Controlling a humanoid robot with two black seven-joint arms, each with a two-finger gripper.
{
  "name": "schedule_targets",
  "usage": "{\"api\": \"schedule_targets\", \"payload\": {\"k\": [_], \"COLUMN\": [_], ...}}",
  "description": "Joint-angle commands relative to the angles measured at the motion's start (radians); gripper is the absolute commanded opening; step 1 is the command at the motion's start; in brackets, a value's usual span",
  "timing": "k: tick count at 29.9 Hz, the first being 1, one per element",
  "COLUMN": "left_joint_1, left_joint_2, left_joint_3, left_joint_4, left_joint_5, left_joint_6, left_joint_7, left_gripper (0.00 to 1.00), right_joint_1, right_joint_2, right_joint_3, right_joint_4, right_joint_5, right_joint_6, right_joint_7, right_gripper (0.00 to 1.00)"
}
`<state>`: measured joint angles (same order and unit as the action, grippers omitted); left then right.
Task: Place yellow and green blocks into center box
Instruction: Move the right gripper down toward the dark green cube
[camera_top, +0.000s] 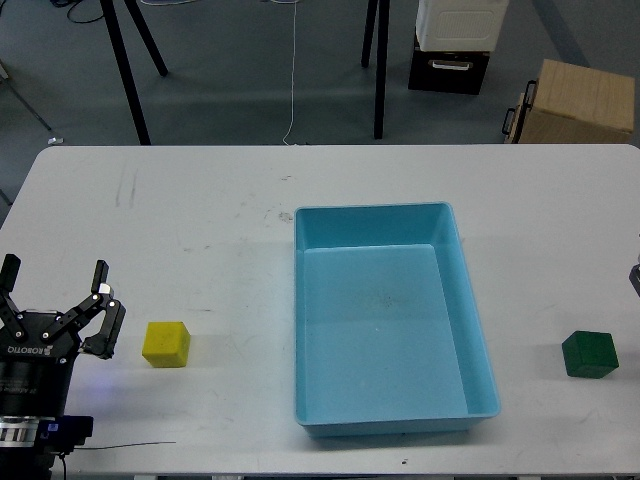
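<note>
1. Head view, table (200, 200): you had a white tabletop, faintly scuffed, filling most of the frame.
2. Head view, box (470, 300): a light blue rectangular box sat at the table's centre, long side running away from you, with nothing inside it.
3. Head view, yellow block (166, 344): it lay on the table left of the box, well apart from it and outside it.
4. Head view, green block (590, 354): it lay on the table right of the box, near the right edge, also outside it.
5. Head view, left gripper (55, 295): it stood at the lower left, fingers spread and released, holding nothing. Its nearer finger (104, 325) was well above the table, not touching the yellow block.
6. Head view, right gripper (636, 279): only a dark sliver showed at the right edge, above the green block; you could not tell its state.
7. Head view, background: tripod legs (130, 60), a black case (449, 70) and a cardboard box (580, 100) stood on the grey floor beyond the table.
</note>
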<state>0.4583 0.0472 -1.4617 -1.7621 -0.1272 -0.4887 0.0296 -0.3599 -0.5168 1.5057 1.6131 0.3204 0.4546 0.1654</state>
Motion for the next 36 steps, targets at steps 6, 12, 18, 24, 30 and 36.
{"api": "schedule_targets", "payload": {"k": [6,12,18,24,30,36], "left_joint_1": [-0.059,-0.089,-0.11,-0.136,-0.141,-0.139], "left_joint_2": [-0.012,-0.02,-0.021,-0.021,-0.021,-0.023], "left_joint_3": [0.004,0.006,0.023,0.083,0.09,0.093], "left_joint_4": [0.013,0.026,0.061,0.073,0.076,0.076], "left_joint_5": [-0.002,-0.003,-0.003,0.001,0.0,0.0], "left_joint_6": [0.0,0.0,0.0,0.0,0.0,0.0], "left_joint_7": [0.001,0.001,0.003,0.003,0.001,0.001], "left_gripper": [1.0,1.0,1.0,1.0,1.0,1.0], "right_joint_1": [0.456,0.942,1.416,1.78,1.952,1.871], "right_joint_2": [-0.446,-0.634,-0.626,-0.407,-0.384,-0.479], "right_joint_3": [-0.347,-0.841,-1.374,-1.853,-2.113,-2.116], "right_joint_4": [-0.016,-0.025,-0.064,-0.163,-0.115,-0.058], "right_joint_5": [-0.178,-0.427,-0.621,-0.894,-1.04,-1.23], "right_joint_6": [-0.261,-0.347,-0.355,-0.324,-0.234,-0.172], "right_joint_7": [-0.038,-0.147,-0.273,-0.397,-0.406,-0.415], "right_gripper": [1.0,1.0,1.0,1.0,1.0,1.0]}}
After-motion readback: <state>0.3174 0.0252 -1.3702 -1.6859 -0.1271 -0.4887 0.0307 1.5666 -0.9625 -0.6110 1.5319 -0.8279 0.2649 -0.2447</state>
